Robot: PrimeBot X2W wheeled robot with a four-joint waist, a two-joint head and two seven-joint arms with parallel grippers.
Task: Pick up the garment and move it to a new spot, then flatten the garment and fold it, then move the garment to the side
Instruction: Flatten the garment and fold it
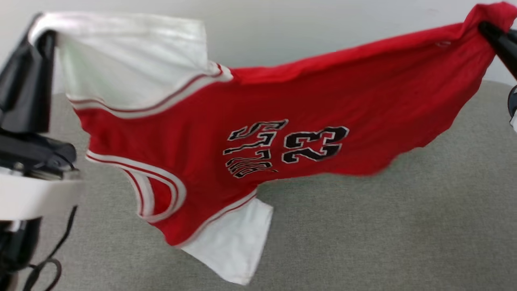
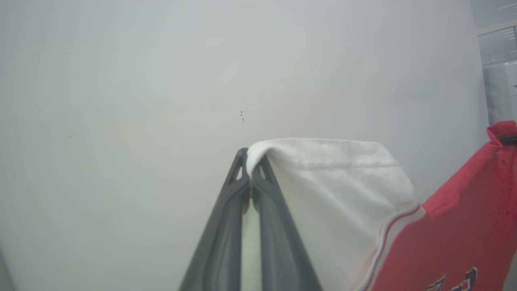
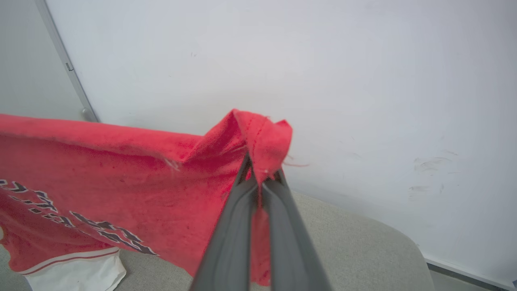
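The garment [image 1: 250, 121], a red jersey with white sleeves, striped trim and black lettering with the number 23, hangs stretched in the air above a grey fabric surface [image 1: 383, 226]. My left gripper [image 1: 42, 38] at the upper left is shut on the edge of one white sleeve [image 2: 323, 182], pinched between its fingertips [image 2: 242, 169]. At the upper right my right gripper [image 1: 484, 28] is shut on a bunched red corner [image 3: 262, 141] of the hem. The other white sleeve [image 1: 234, 242] dangles low, close to the surface.
A pale wall [image 1: 303, 28] stands behind the grey surface. The surface's rounded far corner [image 3: 400, 242] shows in the right wrist view, with a strip of floor beyond it. Black cables [image 1: 44, 266] hang at the lower left by my body.
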